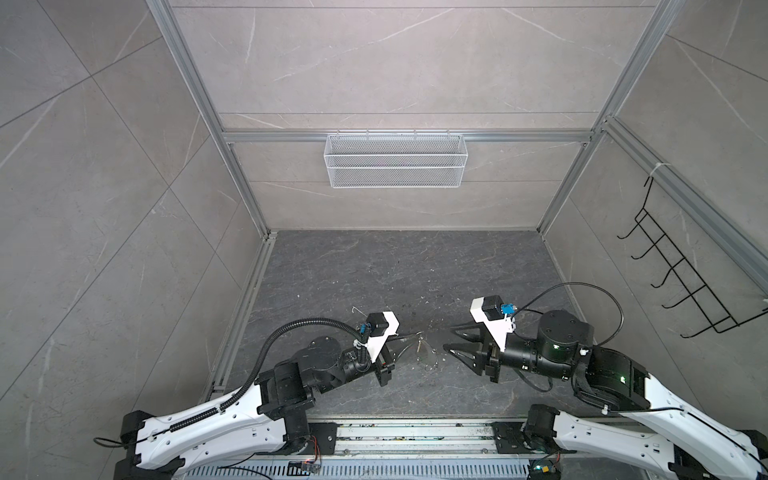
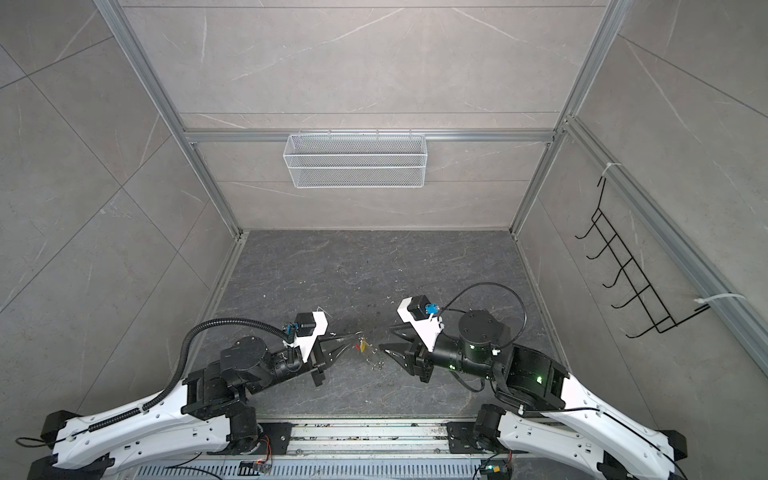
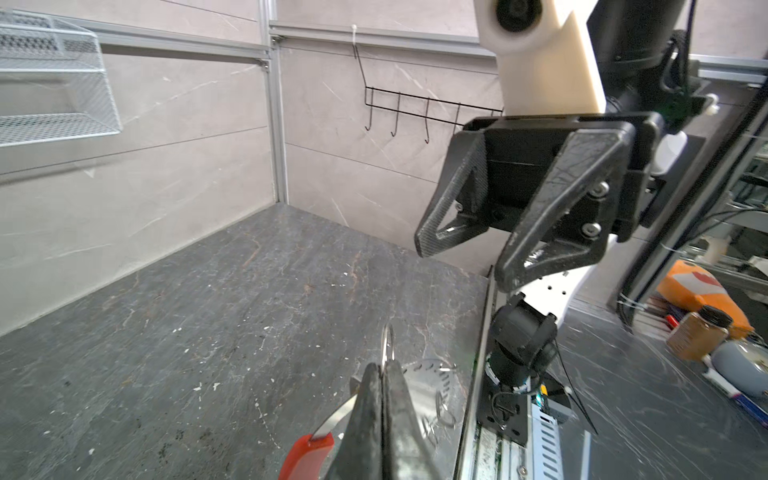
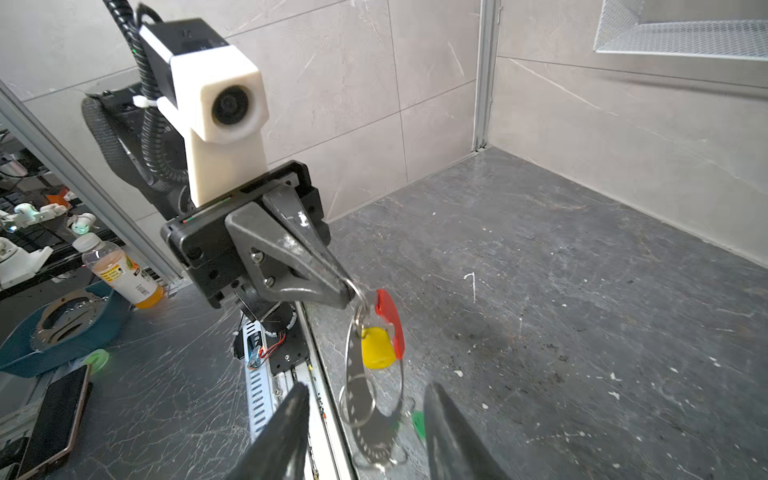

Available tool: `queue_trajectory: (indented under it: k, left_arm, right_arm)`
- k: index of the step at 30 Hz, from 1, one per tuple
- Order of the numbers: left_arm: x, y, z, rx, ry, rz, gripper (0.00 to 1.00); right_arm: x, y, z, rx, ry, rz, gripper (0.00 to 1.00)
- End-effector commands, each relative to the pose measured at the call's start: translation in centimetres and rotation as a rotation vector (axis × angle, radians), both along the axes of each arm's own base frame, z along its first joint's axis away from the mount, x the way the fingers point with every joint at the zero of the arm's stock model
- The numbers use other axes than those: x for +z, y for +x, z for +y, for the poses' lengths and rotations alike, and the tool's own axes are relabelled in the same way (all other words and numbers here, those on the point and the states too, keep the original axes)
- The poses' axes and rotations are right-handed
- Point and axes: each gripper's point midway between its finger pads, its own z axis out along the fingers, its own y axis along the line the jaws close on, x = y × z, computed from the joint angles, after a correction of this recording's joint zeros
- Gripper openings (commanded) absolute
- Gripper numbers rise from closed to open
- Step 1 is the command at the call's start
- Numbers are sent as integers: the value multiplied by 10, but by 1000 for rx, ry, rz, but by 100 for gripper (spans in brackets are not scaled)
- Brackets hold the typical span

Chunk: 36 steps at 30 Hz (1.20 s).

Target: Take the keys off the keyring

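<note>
Where the two arms meet over the near middle of the counter (image 1: 374,266), a dark slab with pale stone-like veins and white flecks, the keyring (image 4: 352,374) hangs in the gap between them. The left claw (image 4: 348,291) has its tapered, scuffed grey fingers pinched tight on the top of the hoop. It grips right beside the end of the red sleeve (image 4: 390,318), a smooth curved plastic strip that follows one arc. A small silver ring (image 3: 388,343) pokes out past the pressed-together tips. The hoop itself is thin and bright where the light catches it, and it droops from the grip. Whether its lowest part touches the counter I cannot tell. Against it, just beside the sleeve, sits the yellow-tagged key (image 4: 377,348), its tag a glossy rounded lump. The green-tagged key (image 4: 419,424) shows only as a sliver low down, next to one right finger. The right claw (image 3: 462,266) is to the right of the bunch, its black, triangular, open-framed fingers spread apart and gripping nothing. They flank the lower hoop without any visible touch.
</note>
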Motion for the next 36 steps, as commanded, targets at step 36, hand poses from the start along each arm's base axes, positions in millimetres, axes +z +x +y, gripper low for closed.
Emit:
queue_trajectory:
  k: [36]
  left_arm:
    - [49,9,-2,84,-202,-206,0]
  right_arm:
    - [31,23,15,-72,163,-107,47]
